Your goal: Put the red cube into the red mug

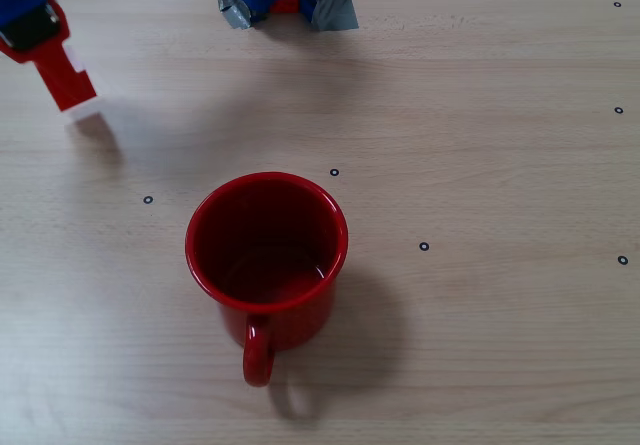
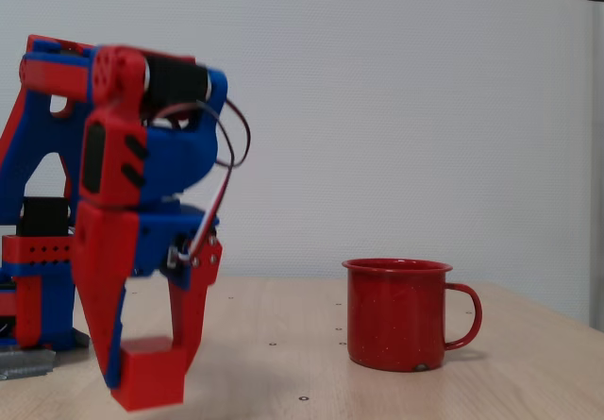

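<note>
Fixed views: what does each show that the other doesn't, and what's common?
A fixed view alone looks down into the red mug: no cube inside, and ring marks dot the table. A fixed view alone shows the red cube clamped in the gripper, plus the wall. Both show mug, gripper and table.

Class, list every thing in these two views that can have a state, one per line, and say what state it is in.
red mug: upright on the table, nothing inside, handle toward the bottom of the overhead fixed view.
red cube: clamped between the gripper's fingers, apart from the mug.
gripper: shut on the cube, pointing down, left of the mug in the side fixed view.
</note>
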Robot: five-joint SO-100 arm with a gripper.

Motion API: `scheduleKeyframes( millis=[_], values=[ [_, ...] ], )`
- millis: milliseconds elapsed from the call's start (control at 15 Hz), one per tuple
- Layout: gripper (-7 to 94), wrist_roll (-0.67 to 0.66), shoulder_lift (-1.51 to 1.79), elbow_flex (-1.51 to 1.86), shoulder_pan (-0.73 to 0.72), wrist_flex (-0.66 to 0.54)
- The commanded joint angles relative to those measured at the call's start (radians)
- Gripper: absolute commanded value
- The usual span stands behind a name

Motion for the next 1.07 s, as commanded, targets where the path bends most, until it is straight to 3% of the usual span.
scheduleKeyframes(
  millis=[0,867,1000],
  values=[
    [0,0.052,0.110,-0.156,-0.005,0.103],
    [0,0.594,0.414,-0.295,-0.218,0.282],
    [0,0.752,0.440,-0.295,-0.245,0.282]
  ],
)
